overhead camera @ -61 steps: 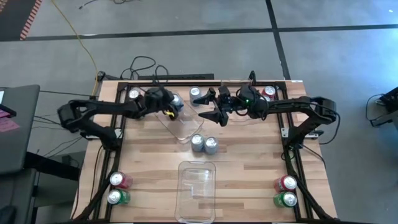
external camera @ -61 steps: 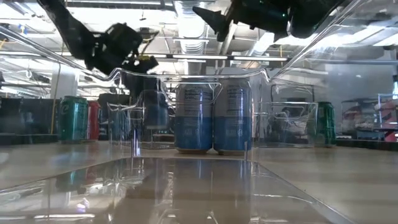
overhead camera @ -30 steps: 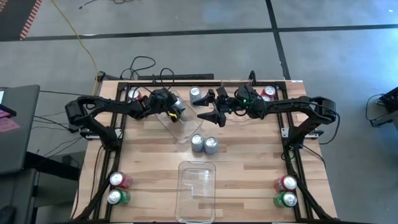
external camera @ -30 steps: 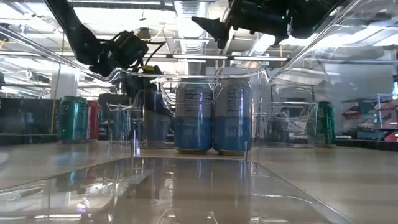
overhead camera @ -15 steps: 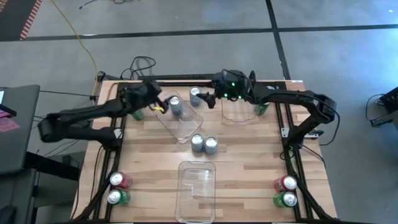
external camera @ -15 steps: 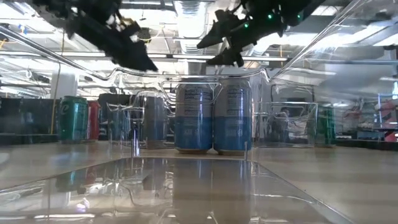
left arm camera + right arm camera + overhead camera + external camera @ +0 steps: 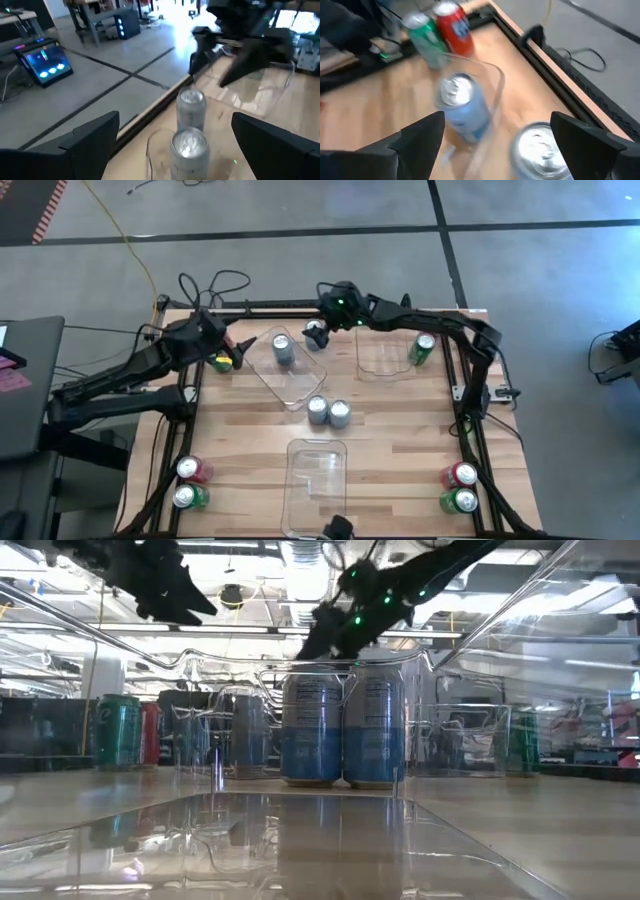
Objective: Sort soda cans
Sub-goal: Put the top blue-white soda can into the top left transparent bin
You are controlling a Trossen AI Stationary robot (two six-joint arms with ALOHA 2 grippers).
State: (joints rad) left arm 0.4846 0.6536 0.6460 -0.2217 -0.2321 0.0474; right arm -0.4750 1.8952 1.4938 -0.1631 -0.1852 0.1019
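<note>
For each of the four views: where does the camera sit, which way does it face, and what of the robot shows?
High: overhead, facing down; table, both arms.
Low: table height, looking level through a clear bin; arms above.
Left wrist: past its open fingers at two silver-blue cans.
Right wrist: past its open fingers; green can, red can.
Both wrist views share the binned silver-blue can.

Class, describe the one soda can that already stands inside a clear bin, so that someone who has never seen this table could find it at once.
Start at the far edge of the wooden table and find the clear bin lying at a slant left of centre. The silver-blue can stands in that bin's far end. Its three silver-blue neighbours stand outside the walls: one just beyond it near the right hand, and a touching pair at the bin's near end.
</note>
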